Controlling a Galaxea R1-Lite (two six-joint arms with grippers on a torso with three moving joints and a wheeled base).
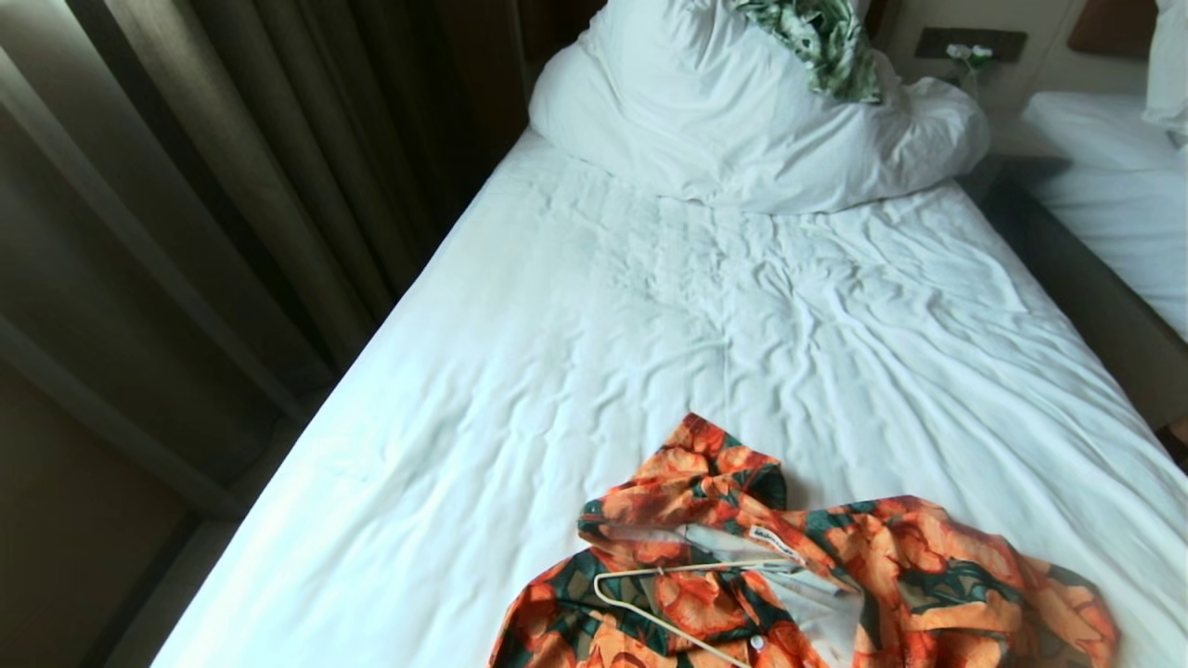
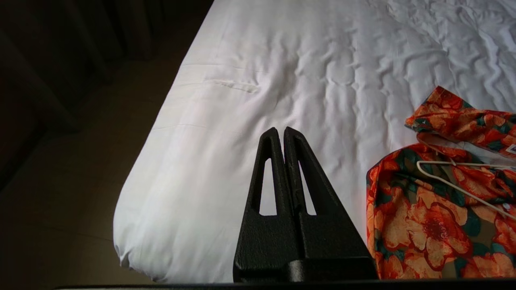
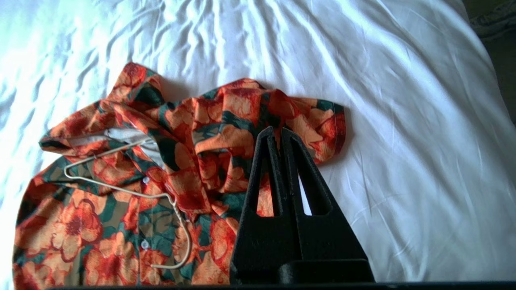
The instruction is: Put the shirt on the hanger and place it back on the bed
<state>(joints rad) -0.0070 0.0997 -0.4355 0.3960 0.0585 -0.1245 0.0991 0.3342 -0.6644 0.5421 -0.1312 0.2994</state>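
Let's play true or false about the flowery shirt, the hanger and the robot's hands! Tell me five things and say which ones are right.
1. The shirt lies crumpled on the bed. True.
2. The hanger lies on top of the shirt, with one end tucked under the cloth. True.
3. The left hand is holding the hanger. False: it is shut on nothing, above bare sheet beside the shirt.
4. The right hand is wide open. False: its fingers are closed together, over the shirt.
5. The leaf-print cloth lies next to the shirt. False: it is far off, on the pillow.
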